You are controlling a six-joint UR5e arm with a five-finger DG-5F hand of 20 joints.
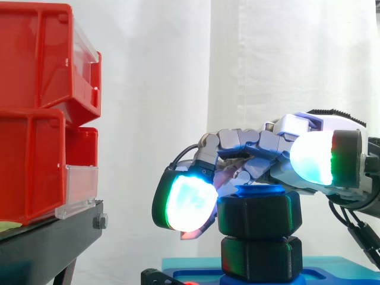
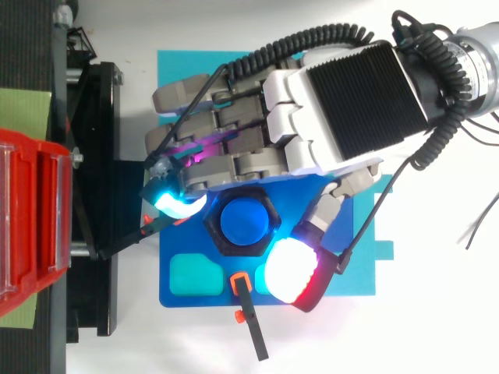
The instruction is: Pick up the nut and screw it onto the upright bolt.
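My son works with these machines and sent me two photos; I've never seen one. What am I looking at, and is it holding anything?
This is a robot arm ending in a mechanical hand; the glowing pads are its own fingertips. One photo is taken level from the side, the other looks straight down on the same spot. On the blue plastic base plate stands a blue upright bolt, with a black hexagonal nut near its top and a second black nut below. The hand's fingers reach half open around the upper nut, not yet gripping it, probably to turn it. At the left are red plastic bins on a black stand.
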